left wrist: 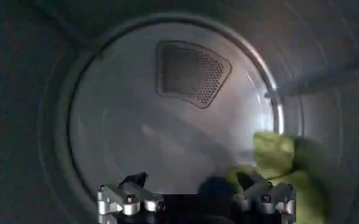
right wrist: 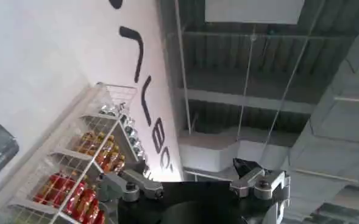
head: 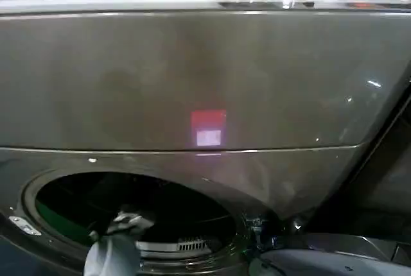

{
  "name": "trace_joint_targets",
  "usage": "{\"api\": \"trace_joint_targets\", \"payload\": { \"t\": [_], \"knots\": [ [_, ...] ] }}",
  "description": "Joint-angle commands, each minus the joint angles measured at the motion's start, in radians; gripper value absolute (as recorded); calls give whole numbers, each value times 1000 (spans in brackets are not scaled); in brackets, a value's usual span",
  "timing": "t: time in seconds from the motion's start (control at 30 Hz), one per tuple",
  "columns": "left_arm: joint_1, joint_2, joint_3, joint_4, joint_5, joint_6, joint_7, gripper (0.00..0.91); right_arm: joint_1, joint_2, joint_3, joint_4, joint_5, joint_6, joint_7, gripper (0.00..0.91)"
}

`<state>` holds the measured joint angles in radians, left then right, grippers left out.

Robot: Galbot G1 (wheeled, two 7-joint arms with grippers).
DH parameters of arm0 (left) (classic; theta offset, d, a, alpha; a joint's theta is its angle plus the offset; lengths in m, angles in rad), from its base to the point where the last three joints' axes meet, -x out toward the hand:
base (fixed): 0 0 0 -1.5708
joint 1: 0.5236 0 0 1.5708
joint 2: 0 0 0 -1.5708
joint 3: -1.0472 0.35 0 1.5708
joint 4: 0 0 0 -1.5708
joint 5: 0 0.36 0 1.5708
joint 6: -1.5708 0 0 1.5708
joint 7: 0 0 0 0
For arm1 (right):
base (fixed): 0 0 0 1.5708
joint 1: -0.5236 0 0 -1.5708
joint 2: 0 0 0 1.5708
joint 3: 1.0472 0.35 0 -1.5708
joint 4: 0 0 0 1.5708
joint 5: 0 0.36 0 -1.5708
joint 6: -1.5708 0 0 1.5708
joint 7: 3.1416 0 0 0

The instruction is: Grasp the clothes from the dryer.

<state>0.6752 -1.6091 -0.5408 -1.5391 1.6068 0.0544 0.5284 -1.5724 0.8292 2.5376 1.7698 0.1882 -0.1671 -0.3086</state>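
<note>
The dryer [head: 192, 77] is a bronze-grey machine with a red light and a white label on its front. My left arm [head: 114, 250] reaches in through its round porthole [head: 77, 192]. Inside the drum, my left gripper [left wrist: 191, 182] is open, its fingertips wide apart. The clothes lie low on the drum floor. The dark navy piece [left wrist: 214, 186] sits between the fingers, close to one of them. The yellow-green piece [left wrist: 277, 159] lies just beyond that finger. My right gripper [right wrist: 188, 173] is open and holds nothing, pointing up at the ceiling away from the machine.
The drum's pale back wall carries a perforated vent [left wrist: 191, 72]. The porthole rim [head: 26, 224] rings my left arm loosely. A wire shelf of red packages [right wrist: 81, 176] stands by a white lettered wall. A grey rounded part [head: 321, 260] sits low beside the dryer.
</note>
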Motion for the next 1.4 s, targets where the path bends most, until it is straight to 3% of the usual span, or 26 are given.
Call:
{"api": "trace_joint_targets", "payload": {
  "t": [0.03, 0.43, 1.0, 1.4],
  "knots": [
    [-187, -49, -44, 213, 156, -10, 83, 907, 4, 3, -7, 1, -3, 2, -2, 907],
    [-318, -49, -80, 392, 146, -11, 133, 907, 10, 4, -18, 9, -6, 0, -6, 907],
    [-437, -49, -92, 586, 95, -117, 447, 907, -11, 0, -10, 19, 5, -5, -16, 907],
    [-517, -49, -98, 736, 147, -72, 386, 907, -9, 5, -17, 34, 10, -4, -24, 907]
  ]
}}
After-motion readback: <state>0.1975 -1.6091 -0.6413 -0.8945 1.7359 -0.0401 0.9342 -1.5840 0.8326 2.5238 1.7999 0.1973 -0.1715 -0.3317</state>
